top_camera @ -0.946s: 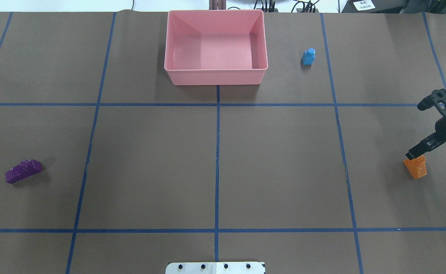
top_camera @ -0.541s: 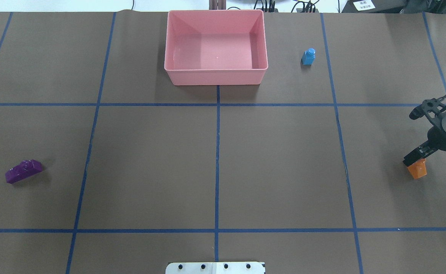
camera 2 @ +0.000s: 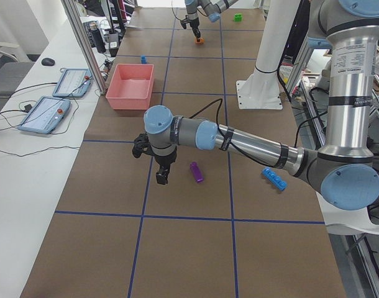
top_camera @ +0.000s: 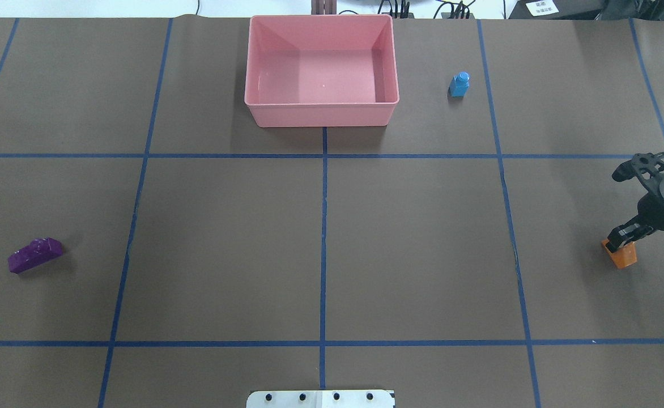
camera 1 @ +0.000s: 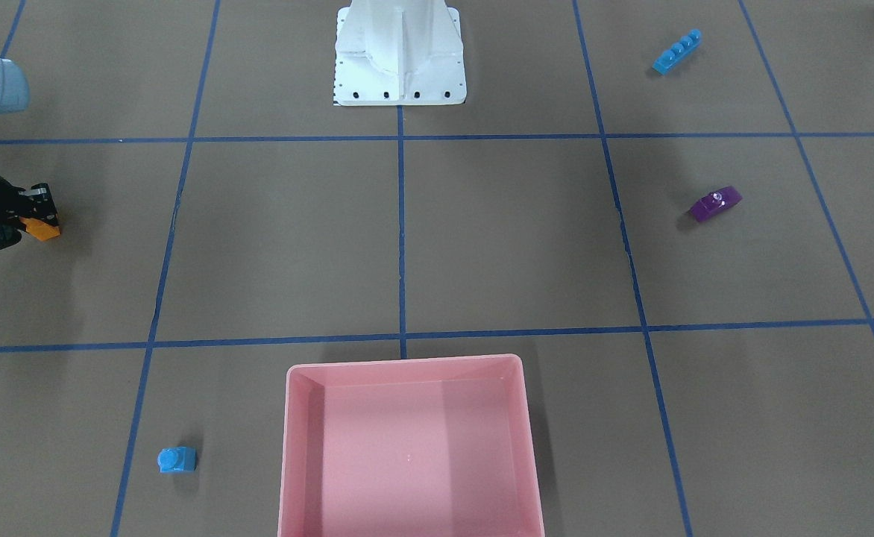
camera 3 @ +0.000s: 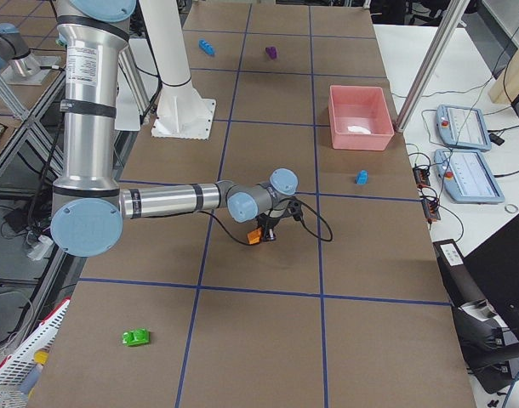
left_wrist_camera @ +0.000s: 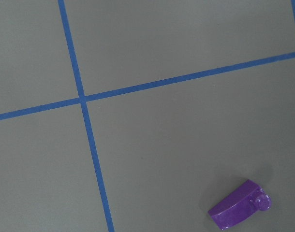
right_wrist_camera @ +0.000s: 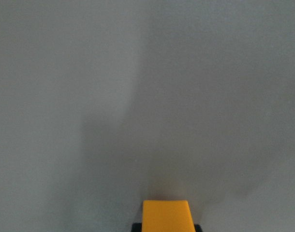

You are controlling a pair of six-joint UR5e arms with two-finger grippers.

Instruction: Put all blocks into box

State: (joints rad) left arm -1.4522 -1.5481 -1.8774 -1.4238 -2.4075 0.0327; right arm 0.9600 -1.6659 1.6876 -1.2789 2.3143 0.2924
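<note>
My right gripper [top_camera: 621, 237] is down at the table's right edge with its fingers closed against the sides of the orange block [top_camera: 622, 256], which rests on the table and also shows in the front view [camera 1: 45, 228] and the right wrist view [right_wrist_camera: 166, 216]. The pink box [top_camera: 320, 103] stands empty at the far middle. The purple block [top_camera: 34, 255] lies at the left, and the left wrist view [left_wrist_camera: 239, 210] shows it. My left gripper [camera 2: 161, 177] hovers beside it; I cannot tell how far it is open. The small light-blue block [top_camera: 459, 84] stands right of the box. The long light-blue block [camera 1: 677, 51] and the green block [camera 3: 136, 337] lie near the robot's side.
The white pedestal base [camera 1: 400, 52] stands at the robot's edge of the table. Blue tape lines divide the brown table cover into squares. Tablets [camera 2: 50, 115] lie on a side bench beyond the box.
My right gripper has come down over the orange block and closed in on it. The block has stayed on the table. The other blocks and the box have not moved.
</note>
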